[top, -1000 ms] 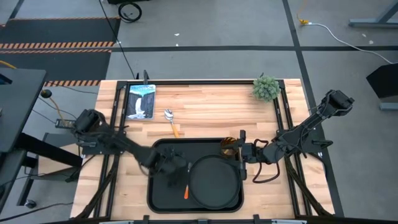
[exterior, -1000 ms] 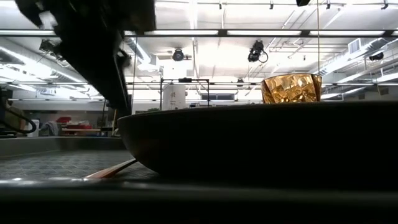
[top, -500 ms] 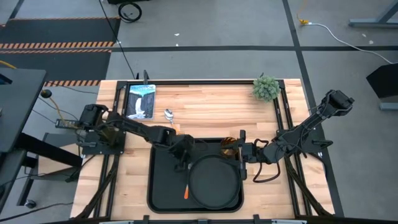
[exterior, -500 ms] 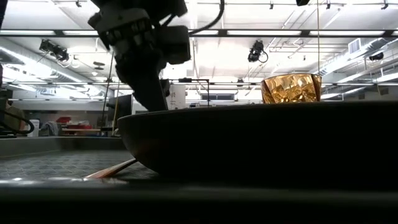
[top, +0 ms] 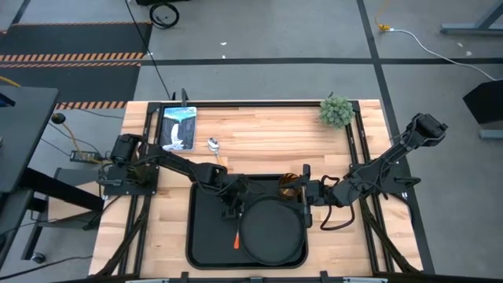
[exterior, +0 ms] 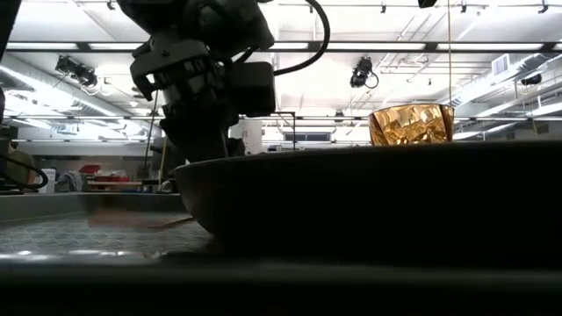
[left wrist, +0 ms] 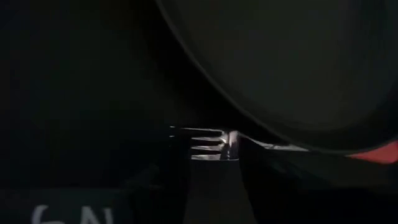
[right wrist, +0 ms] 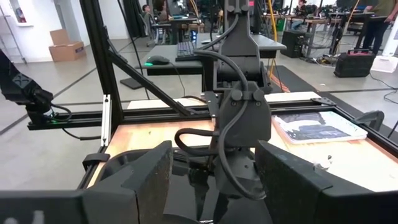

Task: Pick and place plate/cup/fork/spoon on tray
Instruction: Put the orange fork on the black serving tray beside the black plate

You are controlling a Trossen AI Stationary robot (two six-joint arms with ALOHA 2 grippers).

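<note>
The black tray (top: 206, 236) holds the round black plate (top: 271, 228), the amber cup (top: 289, 185) at its far right corner, and the orange-handled fork (top: 234, 242) left of the plate. The spoon (top: 214, 148) lies on the wood beyond the tray. My left gripper (top: 233, 203) is low over the fork's tine end (left wrist: 199, 144), open, with the tines in the gap between its fingers. My right gripper (top: 305, 196) waits part open at the tray's right rim beside the cup. In the low view the plate (exterior: 369, 193) hides most of the tray floor. My left gripper comes down on the fork from above. The silver tines (left wrist: 196, 138) show between its two fingers, and the fork's neck (left wrist: 231, 144) runs behind one finger toward the plate's rim. I cannot tell whether a finger touches the fork.
A picture book (top: 178, 127) lies at the table's far left and a small green plant (top: 336, 110) at its far right. Bare wood lies between them, beyond the tray. The left arm (right wrist: 239, 124) fills the middle of the right wrist view.
My left gripper has gone from the tray's left part toward the plate's far left rim and then down onto the fork's tine end. In the low view the fork's handle, which slanted up against the plate, now shows blurred and nearly level.
</note>
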